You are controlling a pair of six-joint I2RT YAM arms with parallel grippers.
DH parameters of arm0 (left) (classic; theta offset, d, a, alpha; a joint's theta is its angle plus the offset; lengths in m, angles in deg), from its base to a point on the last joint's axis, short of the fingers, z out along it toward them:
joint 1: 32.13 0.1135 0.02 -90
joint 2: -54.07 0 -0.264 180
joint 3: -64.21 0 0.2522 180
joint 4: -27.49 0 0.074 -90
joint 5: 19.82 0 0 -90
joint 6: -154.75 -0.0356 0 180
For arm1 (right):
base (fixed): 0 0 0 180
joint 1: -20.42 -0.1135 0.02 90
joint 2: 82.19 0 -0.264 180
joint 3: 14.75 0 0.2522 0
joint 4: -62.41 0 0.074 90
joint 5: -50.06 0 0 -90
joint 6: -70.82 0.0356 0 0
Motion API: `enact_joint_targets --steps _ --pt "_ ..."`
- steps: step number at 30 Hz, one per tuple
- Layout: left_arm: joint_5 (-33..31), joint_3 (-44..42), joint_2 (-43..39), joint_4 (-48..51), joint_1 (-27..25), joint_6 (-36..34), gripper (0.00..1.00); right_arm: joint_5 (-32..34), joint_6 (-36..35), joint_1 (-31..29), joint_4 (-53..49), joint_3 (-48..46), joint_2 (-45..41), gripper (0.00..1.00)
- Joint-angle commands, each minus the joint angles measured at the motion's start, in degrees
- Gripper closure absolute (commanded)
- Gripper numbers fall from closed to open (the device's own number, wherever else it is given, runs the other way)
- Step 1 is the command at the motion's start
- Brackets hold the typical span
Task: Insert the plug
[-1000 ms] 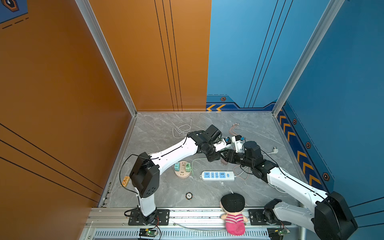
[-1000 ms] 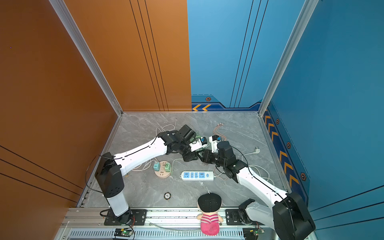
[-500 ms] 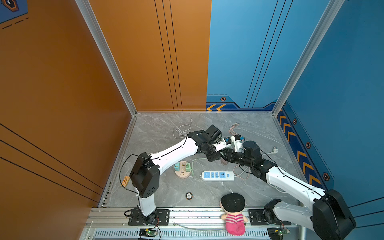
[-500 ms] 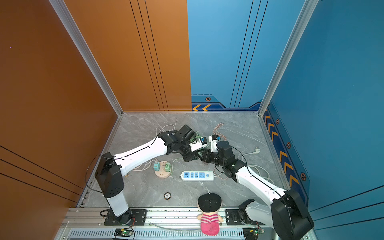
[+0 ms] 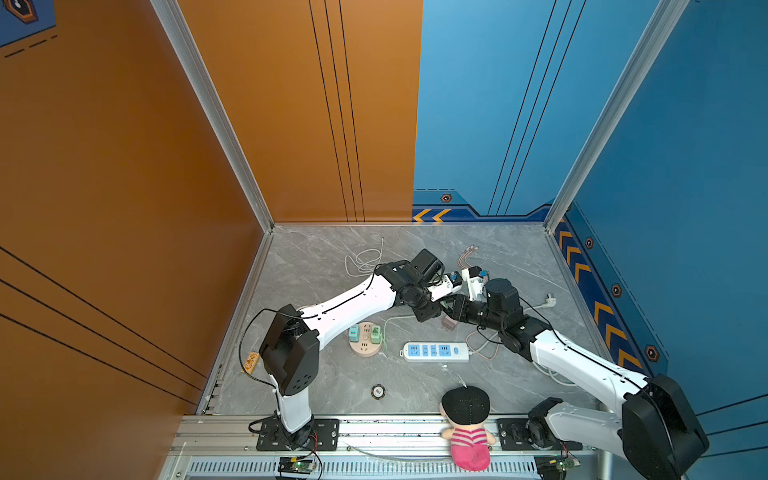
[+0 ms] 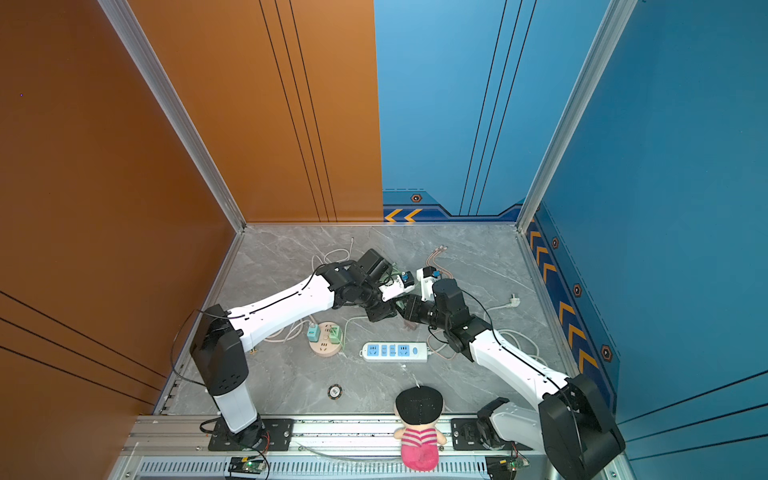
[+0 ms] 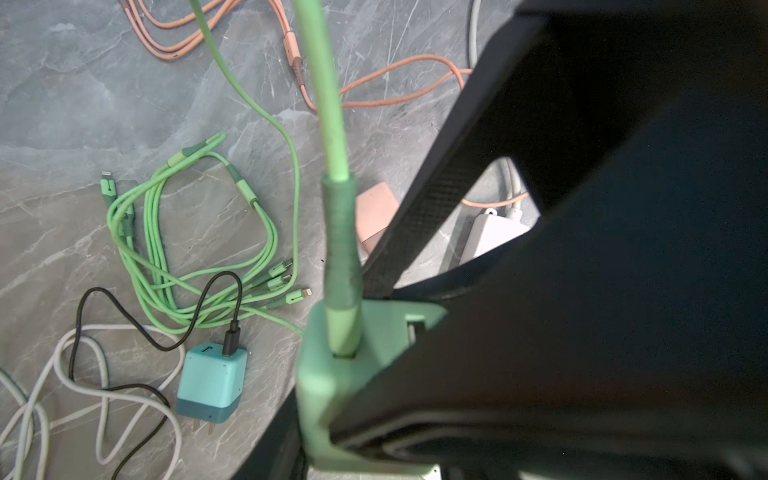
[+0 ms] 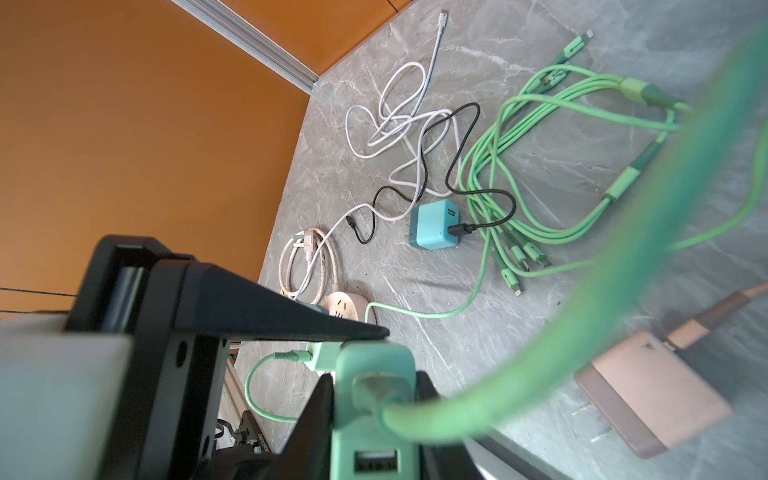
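Right claw [image 8: 375, 388] narrowed since second ago, now clamped on mint-green cube charger [image 8: 365, 357] with green cable [image 7: 332, 124] plugged in; charger held aloft over grey marble surface [image 5: 316, 266], also gripped by left claw [image 5: 444, 306].

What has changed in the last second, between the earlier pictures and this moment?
The right gripper has closed its jaws on the green charger, which the left gripper also holds. Only the right arm visibly shifted, slightly. The left gripper's grip, the power strip, the round socket and the doll stayed as they were.
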Motion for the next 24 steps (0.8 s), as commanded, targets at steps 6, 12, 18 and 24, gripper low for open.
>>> enact_joint_targets --steps 6,12,18,24 --pt "-3.96 1.86 -0.58 -6.44 -0.05 2.16 0.41 1.6 -3.06 -0.12 -7.04 1.11 0.71 0.94" --pt "-5.51 -1.24 -5.94 -6.48 0.76 3.96 0.35 3.71 -5.77 0.89 -10.89 2.63 -1.01 1.0" --pt "-14.64 -6.72 -14.48 -6.44 1.77 6.96 0.3 4.51 -7.89 2.84 -13.49 3.48 -2.83 1.0" --pt "-16.48 -11.59 -21.65 -6.57 4.85 12.2 0.28 7.08 -11.87 3.28 -19.38 5.47 -3.91 1.0"
